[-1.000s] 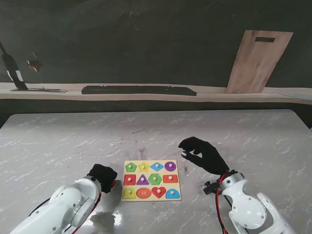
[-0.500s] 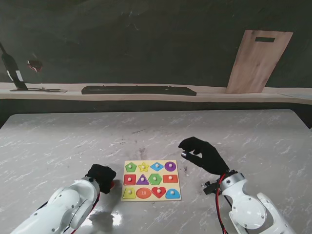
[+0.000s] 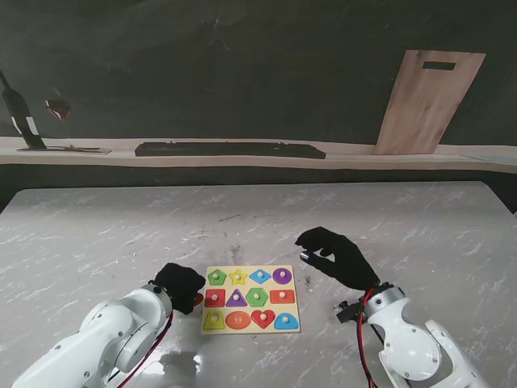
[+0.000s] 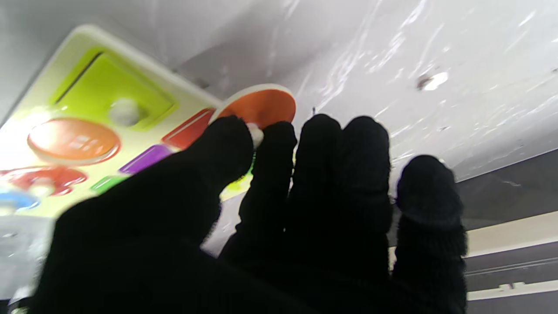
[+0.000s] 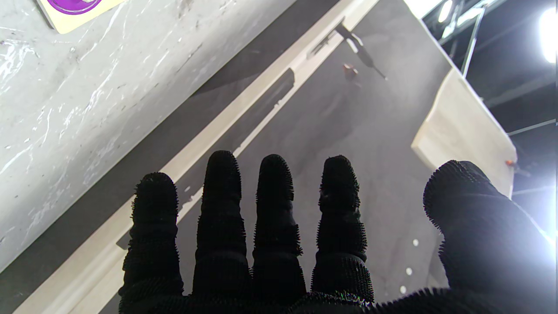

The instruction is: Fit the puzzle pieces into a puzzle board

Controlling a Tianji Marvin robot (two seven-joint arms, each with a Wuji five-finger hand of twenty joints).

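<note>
— Two hands over one marble table [image 3: 97,226]; where is each?

— The left hand [image 3: 179,286] sits at the left edge of the puzzle board [image 3: 251,327], near me. The right hand [image 3: 335,255] hangs to the right of the board, a bit farther from me and apart from it.

— What does the left one hold?

— An orange round piece [image 4: 257,106]. In the left wrist view the thumb [image 4: 218,148] and the first finger [image 4: 272,148] pinch its small white knob, and the disc hovers at the board's edge, beside the red square piece [image 4: 188,128]. From the stand only an orange sliver shows beside the glove.

— And the right one?

— Holding nothing. Its wrist view shows four fingers [image 5: 270,209] side by side and the thumb [image 5: 471,205] well off to one side; a purple piece [image 5: 74,4] in the board's corner is just in view.

— How full is the board?

— It lies flat, near the front middle of the table, with three rows of four coloured shapes. From the stand every slot looks filled but the orange oval one, which the orange round piece belongs to.

— Anything else around?

— A wooden cutting board [image 3: 428,101] leans on the dark wall far right, and a long black tray [image 3: 230,149] rests on the ledge behind the table.
</note>
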